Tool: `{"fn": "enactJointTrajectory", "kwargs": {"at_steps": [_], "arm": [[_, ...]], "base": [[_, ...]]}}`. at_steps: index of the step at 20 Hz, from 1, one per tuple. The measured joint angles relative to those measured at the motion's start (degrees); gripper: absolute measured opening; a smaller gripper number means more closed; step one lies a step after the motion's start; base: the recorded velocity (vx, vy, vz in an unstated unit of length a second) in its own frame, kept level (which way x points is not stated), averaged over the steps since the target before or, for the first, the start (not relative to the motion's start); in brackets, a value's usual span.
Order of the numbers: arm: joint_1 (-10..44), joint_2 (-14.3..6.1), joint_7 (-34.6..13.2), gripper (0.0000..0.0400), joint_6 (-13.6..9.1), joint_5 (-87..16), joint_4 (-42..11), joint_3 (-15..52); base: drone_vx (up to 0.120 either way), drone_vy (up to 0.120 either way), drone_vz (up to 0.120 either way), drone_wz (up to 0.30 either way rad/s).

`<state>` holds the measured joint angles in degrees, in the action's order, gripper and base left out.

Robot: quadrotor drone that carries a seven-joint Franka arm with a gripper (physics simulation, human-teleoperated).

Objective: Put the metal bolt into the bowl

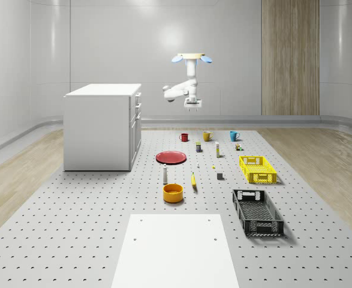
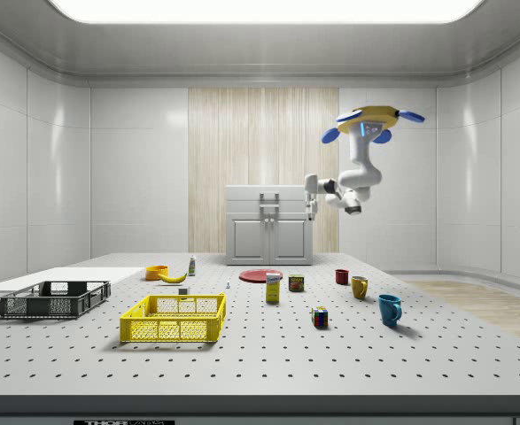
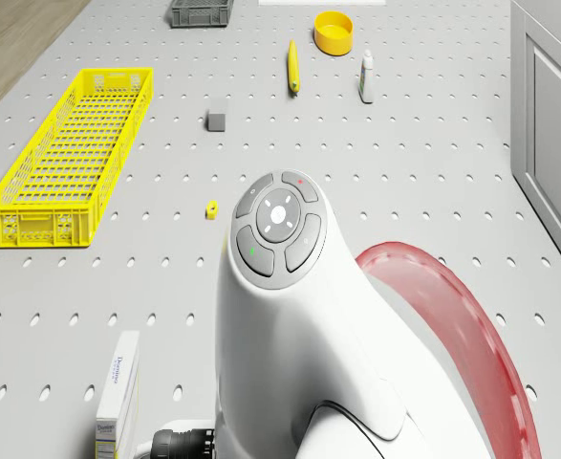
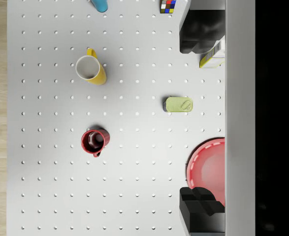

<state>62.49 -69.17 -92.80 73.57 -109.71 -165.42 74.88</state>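
Observation:
The orange bowl (image 1: 173,192) (image 3: 334,31) stands near the table's front, with a white bottle (image 1: 165,174) behind it. A tiny upright piece that looks like the metal bolt (image 1: 198,165) (image 2: 228,285) stands beyond the banana (image 1: 193,180). My drone (image 1: 192,58) (image 2: 370,119) hovers high over the far part of the table, above the mugs. The arm hangs below it. My gripper (image 1: 193,107) (image 2: 311,205) (image 4: 201,123) points down, open and empty, far above the table.
Below the gripper are a red mug (image 4: 95,141), a yellow mug (image 4: 90,69), a can (image 4: 178,104) and a red plate (image 4: 208,169). A yellow crate (image 1: 258,168), a black crate (image 1: 258,211) and a grey cube (image 1: 220,176) lie at the whole-scene view's right. A white cabinet (image 1: 102,126) stands left.

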Motion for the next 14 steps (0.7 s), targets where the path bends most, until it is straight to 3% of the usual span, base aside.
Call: {"fn": "enactJointTrajectory", "kwargs": {"at_steps": [14], "arm": [[1.1,-3.5,-1.0,0.0400,3.2,1.7,0.2,0.9]], "base": [[0.120,0.000,-0.120,0.000]]}}
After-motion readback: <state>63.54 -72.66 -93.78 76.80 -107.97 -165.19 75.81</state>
